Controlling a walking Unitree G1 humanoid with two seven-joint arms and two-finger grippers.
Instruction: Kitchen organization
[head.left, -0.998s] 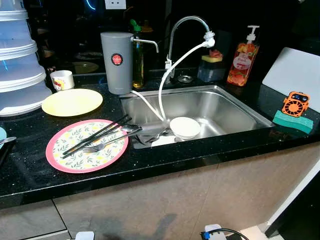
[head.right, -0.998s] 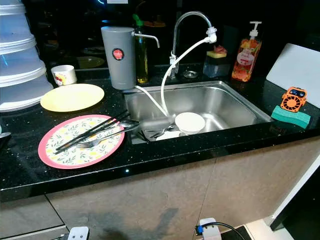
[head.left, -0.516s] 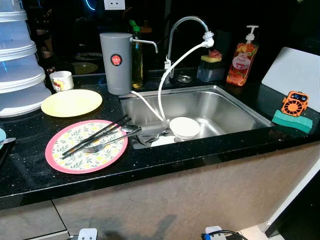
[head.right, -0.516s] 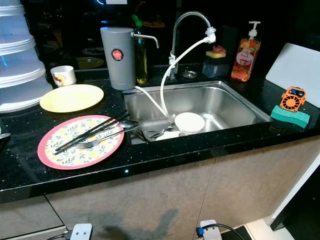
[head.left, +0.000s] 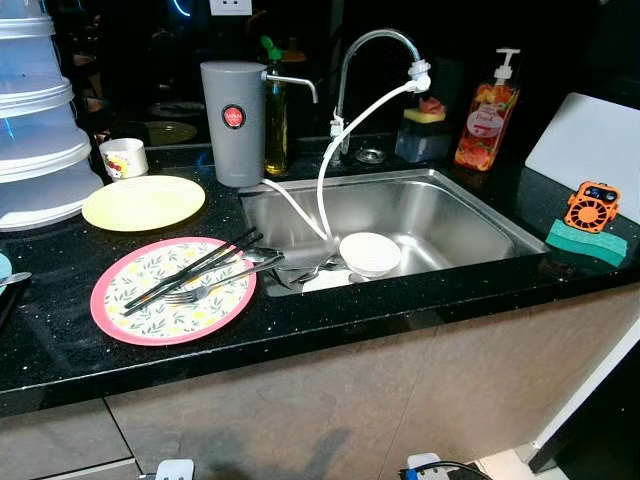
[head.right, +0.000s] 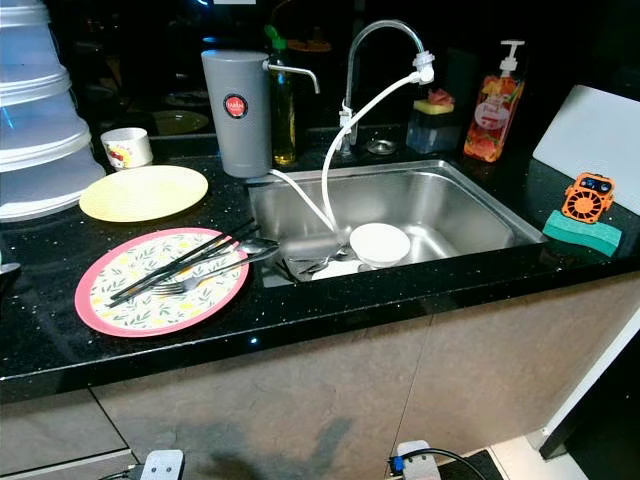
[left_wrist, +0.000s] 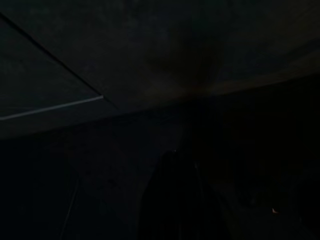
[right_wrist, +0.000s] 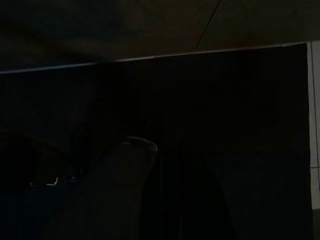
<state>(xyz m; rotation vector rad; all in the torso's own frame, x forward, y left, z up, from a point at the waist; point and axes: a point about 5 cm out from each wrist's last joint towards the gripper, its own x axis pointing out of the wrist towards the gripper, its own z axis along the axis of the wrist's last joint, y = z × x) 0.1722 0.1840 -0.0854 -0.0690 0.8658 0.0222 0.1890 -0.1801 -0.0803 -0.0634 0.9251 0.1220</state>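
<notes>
The speckled black stone-like countertop (head.left: 300, 320) is polished and glossy, catching small glints. The rectangular stainless-steel sink (head.left: 440, 215) has a brushed, satiny sheen, and the curved chrome tap (head.left: 375, 45) shines brighter. A round white bowl (head.left: 370, 252) looks glazed and smooth (ceramic, by its gloss). The pink-rimmed floral plate (head.left: 175, 295) and the plain pale-yellow plate (head.left: 143, 203) look smooth with a soft sheen. The tall grey cylindrical dispenser (head.left: 232, 125) has a matt finish. The beige cabinet front (head.left: 400, 400) looks flat and matt.

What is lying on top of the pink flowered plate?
On the pink plate lie black chopsticks, a fork and a spoon; they cover part of its pattern.
</notes>
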